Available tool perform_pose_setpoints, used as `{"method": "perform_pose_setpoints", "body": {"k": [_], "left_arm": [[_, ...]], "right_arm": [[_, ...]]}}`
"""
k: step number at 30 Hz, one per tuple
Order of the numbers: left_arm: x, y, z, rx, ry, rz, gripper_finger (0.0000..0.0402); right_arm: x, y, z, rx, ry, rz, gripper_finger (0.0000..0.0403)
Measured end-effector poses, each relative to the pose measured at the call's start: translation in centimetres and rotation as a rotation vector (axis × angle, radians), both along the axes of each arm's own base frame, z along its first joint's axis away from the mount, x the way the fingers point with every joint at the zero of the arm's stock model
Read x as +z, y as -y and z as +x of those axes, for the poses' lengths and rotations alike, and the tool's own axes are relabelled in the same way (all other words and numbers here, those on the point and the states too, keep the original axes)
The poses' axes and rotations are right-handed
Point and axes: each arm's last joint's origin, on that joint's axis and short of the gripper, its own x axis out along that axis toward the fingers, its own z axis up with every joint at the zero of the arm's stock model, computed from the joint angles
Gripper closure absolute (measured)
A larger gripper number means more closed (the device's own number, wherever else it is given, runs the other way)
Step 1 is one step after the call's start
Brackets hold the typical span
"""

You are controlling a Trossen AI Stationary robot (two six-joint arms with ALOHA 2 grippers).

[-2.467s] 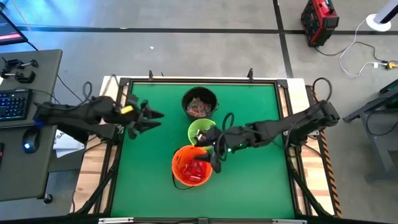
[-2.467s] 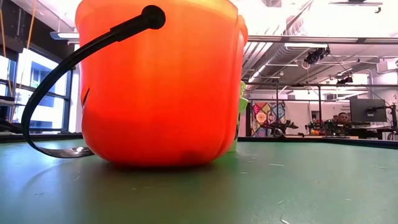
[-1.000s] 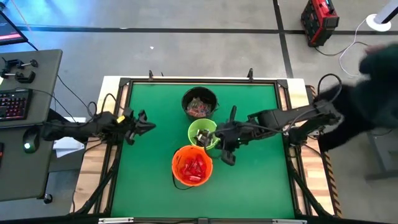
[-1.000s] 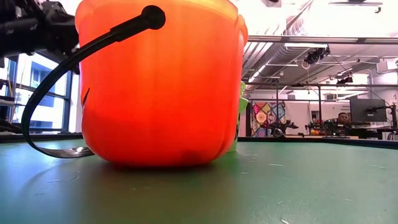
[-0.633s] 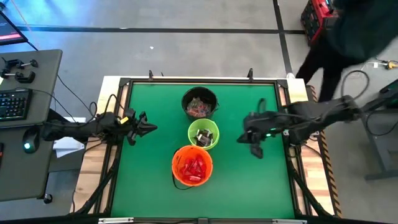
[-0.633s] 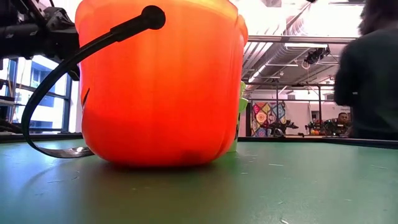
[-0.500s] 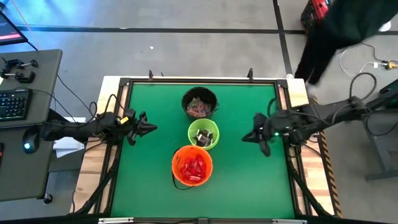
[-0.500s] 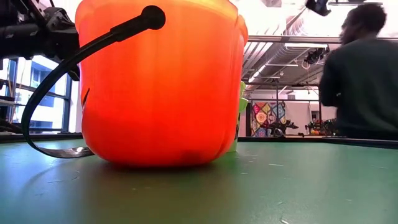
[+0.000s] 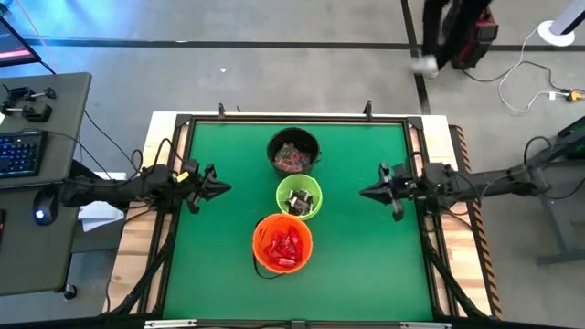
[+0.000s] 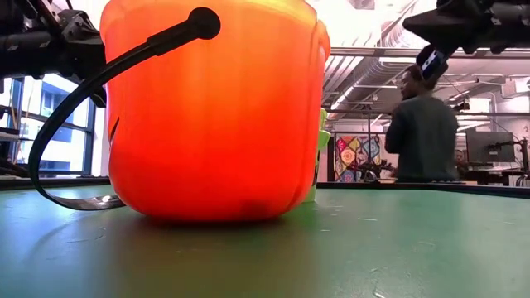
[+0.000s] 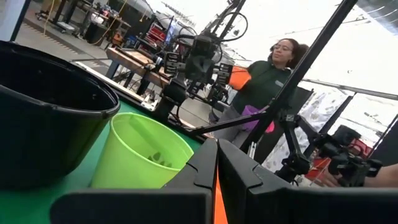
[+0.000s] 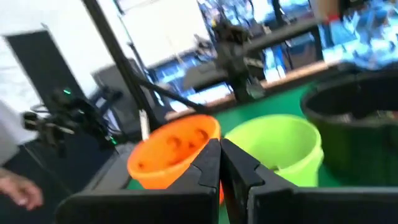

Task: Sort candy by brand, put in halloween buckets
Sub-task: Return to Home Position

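Left gripper (image 9: 212, 187) at the tabletop's (image 9: 228, 265) left edge, right gripper (image 9: 370, 193) near its right edge, both pinched shut and empty, noses facing the lime green bucket (image 9: 313, 189) midway between them, candy (image 9: 298, 200) inside it.

Beyond the worktop's (image 9: 228, 228) far edge the grey floor (image 9: 274, 78) is being crossed by a black tape line (image 9: 228, 43), and the room behind is being lit by tall windows (image 10: 62, 145) and a bright ceiling (image 10: 364, 25).

Left of the green table (image 9: 228, 274), a desk (image 9: 46, 265) carries a keyboard (image 9: 20, 152) and a mouse (image 9: 40, 216). Past the table's far right corner, a person (image 9: 437, 26) stands beside a red case (image 9: 482, 35).
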Motion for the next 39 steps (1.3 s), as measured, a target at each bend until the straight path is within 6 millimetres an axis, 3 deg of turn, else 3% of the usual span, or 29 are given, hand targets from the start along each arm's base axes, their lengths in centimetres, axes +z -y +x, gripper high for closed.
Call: {"method": "perform_pose_setpoints", "body": {"k": [12,19,27,31,39], "left_arm": [[0.0,0.0,0.0,0.000,0.000,0.000,0.0398],[0.0,0.0,0.0,0.000,0.000,0.000,0.0398],[0.0,0.0,0.0,0.000,0.000,0.000,0.0398],[0.0,0.0,0.0,0.001,0.000,0.000,0.0398],[0.0,0.0,0.0,0.001,-0.003,0.000,0.0398]], "right_arm": [[-2.6,1.1,-1.8,0.086,0.096,-0.089,0.0403],[-4.9,1.4,-2.1,-0.016,0.161,-0.015,0.0403],[-6.5,1.7,-2.0,-0.152,-0.012,-0.090,0.0403],[-8.4,1.8,-2.3,-0.167,-0.209,-0.103,0.0403],[-8.7,1.8,-2.2,-0.155,-0.255,-0.092,0.0403]]}}
